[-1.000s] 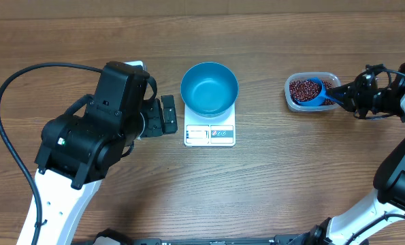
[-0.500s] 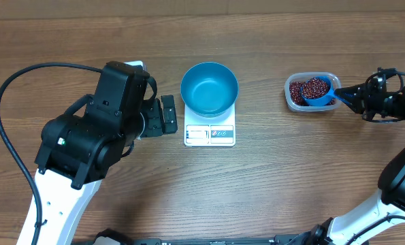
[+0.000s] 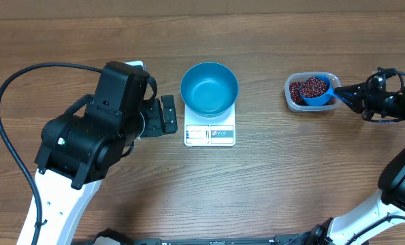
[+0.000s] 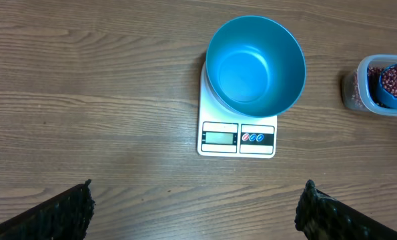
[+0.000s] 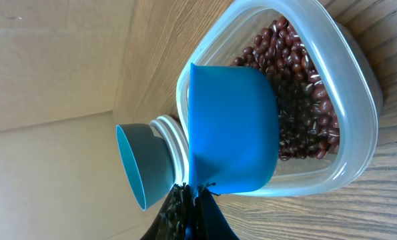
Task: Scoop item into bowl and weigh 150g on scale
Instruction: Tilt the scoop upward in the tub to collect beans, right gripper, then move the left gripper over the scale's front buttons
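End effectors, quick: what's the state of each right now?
Left end effector: open, holding nothing.
Right end effector: closed on the blue scoop handle; the scoop holds beans.

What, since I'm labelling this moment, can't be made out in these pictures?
The scale: display too small to read, overhead and left wrist views.
The right hand: fingers cut off by the bottom edge in the right wrist view; small and dark overhead.
The scoop: right wrist view shows only its outside, not its contents.
The beans beneath the scoop: hidden by it.
The scale's back part: covered by the bowl.
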`<action>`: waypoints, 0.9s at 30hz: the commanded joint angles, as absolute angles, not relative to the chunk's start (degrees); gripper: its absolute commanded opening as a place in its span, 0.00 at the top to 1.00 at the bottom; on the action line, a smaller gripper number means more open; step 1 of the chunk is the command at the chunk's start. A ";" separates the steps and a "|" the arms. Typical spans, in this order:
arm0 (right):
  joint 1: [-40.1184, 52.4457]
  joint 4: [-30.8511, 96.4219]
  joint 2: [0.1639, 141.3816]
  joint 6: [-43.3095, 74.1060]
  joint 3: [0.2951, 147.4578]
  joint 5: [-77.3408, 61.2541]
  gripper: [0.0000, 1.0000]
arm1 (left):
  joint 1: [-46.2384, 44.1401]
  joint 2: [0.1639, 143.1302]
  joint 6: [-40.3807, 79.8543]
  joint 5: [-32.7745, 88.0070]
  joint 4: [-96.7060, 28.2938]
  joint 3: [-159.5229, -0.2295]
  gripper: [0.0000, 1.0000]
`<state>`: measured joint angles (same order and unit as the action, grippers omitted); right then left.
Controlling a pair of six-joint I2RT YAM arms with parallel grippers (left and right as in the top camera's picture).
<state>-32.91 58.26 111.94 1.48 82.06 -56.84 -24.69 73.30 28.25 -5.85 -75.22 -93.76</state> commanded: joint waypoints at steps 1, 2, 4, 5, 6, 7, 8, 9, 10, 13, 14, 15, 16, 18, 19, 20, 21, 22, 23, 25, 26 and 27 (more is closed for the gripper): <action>-33.23 58.26 111.79 0.97 81.47 -60.69 0.96 | -24.40 73.78 27.00 -6.37 -75.16 -94.65 0.00; -33.23 58.19 111.79 0.97 81.47 -60.77 0.96 | -24.40 73.78 27.00 -6.37 -75.16 -94.65 0.01; -33.23 58.22 111.79 0.97 81.47 -60.75 0.96 | -24.40 73.78 27.00 -6.39 -75.16 -94.65 0.00; -33.23 58.22 111.79 0.95 81.47 -60.77 0.96 | -24.40 73.78 27.00 -6.37 -75.16 -94.65 0.00; -33.23 58.22 111.79 0.97 81.47 -60.75 0.96 | -24.40 73.78 26.98 -6.39 -75.18 -94.65 0.00; -33.23 58.22 111.79 0.97 81.47 -60.80 0.96 | -24.40 73.78 26.98 -6.37 -75.16 -94.65 0.00; -33.23 58.22 111.79 0.97 81.47 -60.80 0.96 | -24.40 73.78 26.96 -6.39 -75.18 -94.65 0.00; -33.23 58.22 111.79 0.97 81.47 -60.82 0.96 | -24.40 73.78 26.92 -6.39 -75.18 -94.65 0.06; -33.23 58.24 111.79 0.95 81.47 -61.01 0.96 | -24.40 73.78 26.30 -6.39 -75.16 -94.65 0.19; -33.23 58.24 111.79 0.95 81.47 -61.63 0.96 | -24.40 73.78 22.63 -6.37 -75.18 -94.65 0.52; -33.23 58.24 111.79 0.95 81.47 -61.63 0.96 | -24.40 73.78 22.09 -6.37 -75.20 -94.65 0.57; -33.23 58.24 111.79 0.95 81.47 -61.63 0.96 | -24.40 73.78 22.00 -6.37 -75.18 -94.65 0.58; -33.23 58.24 111.79 0.95 81.47 -61.60 0.96 | -24.40 73.78 22.00 -6.37 -75.18 -94.65 0.57; -33.23 58.24 111.79 0.93 81.47 -61.60 0.96 | -24.40 73.78 22.00 -6.37 -75.18 -94.65 0.58; -33.23 58.24 111.79 0.93 81.47 -61.60 0.96 | -24.40 73.78 22.00 -6.37 -75.18 -94.65 0.58; -33.23 58.24 111.79 0.91 81.47 -61.60 0.96 | -24.40 73.78 22.00 -6.37 -75.18 -94.65 0.57; -33.23 58.26 111.79 0.71 81.47 -61.60 0.96 | -24.40 73.78 22.00 -6.37 -75.18 -94.65 0.56; -33.23 58.39 111.79 0.38 81.47 -61.58 0.96 | -24.40 73.78 21.98 -6.37 -75.20 -94.65 0.55; -33.23 58.46 111.79 0.16 81.47 -61.60 0.96 | -24.40 73.78 21.76 -6.35 -75.20 -94.65 0.55; -33.23 58.63 111.79 -0.12 81.47 -61.58 0.96 | -24.40 73.78 21.15 -6.31 -75.22 -94.65 0.57; -33.23 58.65 111.79 -0.12 81.47 -61.60 0.96 | -24.40 73.78 20.71 -6.02 -75.40 -94.65 0.59; -33.23 58.65 111.79 -0.12 81.47 -61.60 0.96 | -24.40 73.78 20.69 -5.98 -75.55 -94.65 0.66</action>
